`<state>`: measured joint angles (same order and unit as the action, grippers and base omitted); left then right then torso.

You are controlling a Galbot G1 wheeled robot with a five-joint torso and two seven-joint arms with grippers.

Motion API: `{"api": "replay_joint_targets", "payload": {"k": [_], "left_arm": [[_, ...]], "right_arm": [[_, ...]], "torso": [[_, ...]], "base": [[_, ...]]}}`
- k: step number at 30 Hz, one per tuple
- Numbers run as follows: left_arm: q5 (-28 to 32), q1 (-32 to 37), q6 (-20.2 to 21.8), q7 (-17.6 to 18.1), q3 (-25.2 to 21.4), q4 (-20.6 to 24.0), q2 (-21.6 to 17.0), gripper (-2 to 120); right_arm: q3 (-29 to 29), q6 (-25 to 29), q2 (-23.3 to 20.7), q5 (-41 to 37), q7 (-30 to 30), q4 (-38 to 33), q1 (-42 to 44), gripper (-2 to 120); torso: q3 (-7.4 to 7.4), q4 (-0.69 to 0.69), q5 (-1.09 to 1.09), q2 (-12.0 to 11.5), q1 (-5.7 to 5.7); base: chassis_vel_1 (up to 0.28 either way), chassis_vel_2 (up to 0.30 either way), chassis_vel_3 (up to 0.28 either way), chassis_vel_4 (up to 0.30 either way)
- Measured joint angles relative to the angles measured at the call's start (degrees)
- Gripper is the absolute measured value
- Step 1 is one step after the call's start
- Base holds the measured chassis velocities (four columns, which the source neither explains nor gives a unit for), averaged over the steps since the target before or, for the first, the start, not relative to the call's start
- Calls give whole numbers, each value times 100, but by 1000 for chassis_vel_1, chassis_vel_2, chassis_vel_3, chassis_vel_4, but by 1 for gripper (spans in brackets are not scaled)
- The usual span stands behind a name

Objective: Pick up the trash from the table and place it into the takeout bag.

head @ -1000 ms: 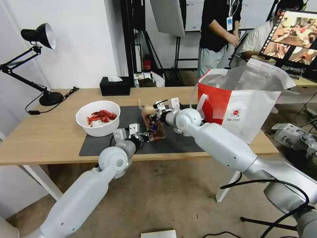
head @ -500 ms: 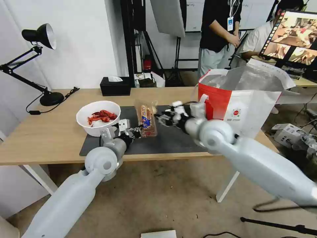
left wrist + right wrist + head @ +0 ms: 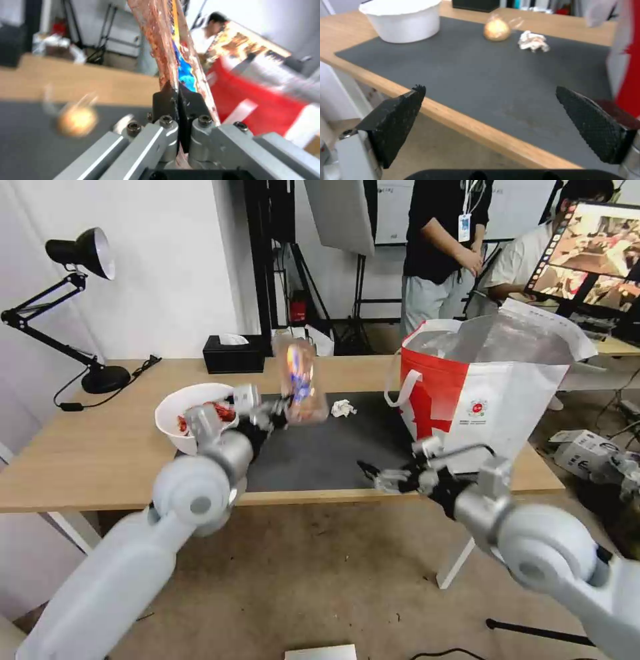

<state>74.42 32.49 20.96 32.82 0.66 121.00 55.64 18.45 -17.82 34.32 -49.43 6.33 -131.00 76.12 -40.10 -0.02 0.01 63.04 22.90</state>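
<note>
Since the earlier frame the clear packet (image 3: 301, 380) is lifted off the counter (image 3: 100, 460), pinched in the left gripper (image 3: 277, 413); right gripper (image 3: 387, 478) is withdrawn near, jaws wide, empty. Bag (image 3: 493, 400) transfer appears next.

The table (image 3: 100, 453) carries mat (image 3: 320, 453), bowl (image 3: 177, 420), bag (image 3: 493, 407).

A white wall (image 3: 173, 267) stands at the left, with a black desk lamp (image 3: 80, 250) angled before it. The floor (image 3: 333, 573) is mottled brown. Farther back, black stands (image 3: 267, 253) rise, and a monitor (image 3: 590, 250) glows at the right.
</note>
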Motion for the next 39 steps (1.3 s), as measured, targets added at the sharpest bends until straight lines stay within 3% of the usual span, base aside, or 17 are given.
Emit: {"api": "replay_joint_targets", "payload": {"k": [1, 4, 5, 7, 9, 15, 17, 19, 21, 23, 25, 27, 29, 31, 35, 39], "left_arm": [[0, 0, 0, 0, 0, 0, 0, 0], [287, -1104, 4, 243, 613, -252, 230, 0], [287, -1104, 4, 243, 613, -252, 230, 0], [332, -1777, 4, 336, 1052, -571, 560, 0], [335, -1955, 4, 351, 1175, -686, 684, 0], [151, -3110, -34, 447, 1890, -1826, 1759, 0], [125, -3210, -37, 447, 1936, -1952, 1873, 0], [-25, -3503, -52, 430, 2070, -2409, 2321, 0], [-60, -3534, -52, 418, 2090, -2473, 2385, 0], [-479, -3678, -75, 195, 2252, -2986, 2846, 0], [-602, -3691, -79, 137, 2291, -3099, 2937, 0], [-1146, -3707, -148, -120, 2486, -3552, 3274, 0], [-1238, -3707, -159, -157, 2514, -3623, 3318, 0], [-1811, -3672, -250, -342, 2646, -4022, 3538, 0], [-2240, -3656, -259, -509, 2731, -4269, 3602, 0], [-2676, -3601, -258, -695, 2864, -4516, 3601, 14]], "right_arm": [[0, 0, 0, 0, 0, 0, 0, 100], [307, 250, 333, 653, -70, -97, 745, 100], [307, 250, 333, 653, -70, -97, 745, 100], [376, 305, 586, 971, -117, -151, 1093, 100], [428, 323, 674, 1081, -160, -164, 1219, 100], [987, 536, 1347, 1705, -593, -248, 2069, 100], [1057, 554, 1447, 1786, -654, -259, 2145, 100], [1186, 644, 1773, 2059, -829, -291, 2368, 100], [1199, 659, 1833, 2103, -852, -295, 2404, 100], [1232, 736, 2119, 2279, -936, -342, 2566, 100], [1233, 752, 2171, 2304, -947, -355, 2593, 100], [1250, 820, 2383, 2382, -970, -423, 2688, 100], [1260, 836, 2425, 2391, -975, -438, 2709, 100], [1347, 952, 2639, 2459, -1054, -529, 2844, 100], [1443, 1084, 2834, 2568, -1181, -604, 3004, 100], [1580, 1208, 3071, 2644, -1349, -732, 3250, 100]], "torso": [[0, 0, 0, 0, 0], [-1, 2, -1, -1, 1], [-1, 2, -1, -1, 1], [-1, 1, 2, -1, 1], [-1, 1, 2, -1, 2], [-1, 0, 2, -2, 2], [-1, 0, 2, -1, 2], [-1, 2, 1, -1, 2], [-1, 2, 1, -1, 2], [-1, 1, 1, -1, 2], [-1, 0, 1, -1, 2], [-1, 0, 2, -1, 2], [-1, 0, 2, -1, 2], [-1, 2, 0, -1, 1], [-1, 1, 1, -1, 2], [-1, 2, -1, -1, 2]], "base": [[0, 0, 0, 0], [0, 0, 0, 0], [0, 0, 0, 0], [0, 0, 0, 0], [0, 0, 0, 0], [0, 0, 0, 0], [0, 0, 0, 0], [0, 0, 0, 0], [0, 0, 0, 0], [0, 0, 0, 0], [0, 0, 0, 0], [0, 0, 0, 0], [0, 0, 0, 0], [0, 0, 0, 0], [0, 0, 0, 0], [0, 0, 0, 0]]}}
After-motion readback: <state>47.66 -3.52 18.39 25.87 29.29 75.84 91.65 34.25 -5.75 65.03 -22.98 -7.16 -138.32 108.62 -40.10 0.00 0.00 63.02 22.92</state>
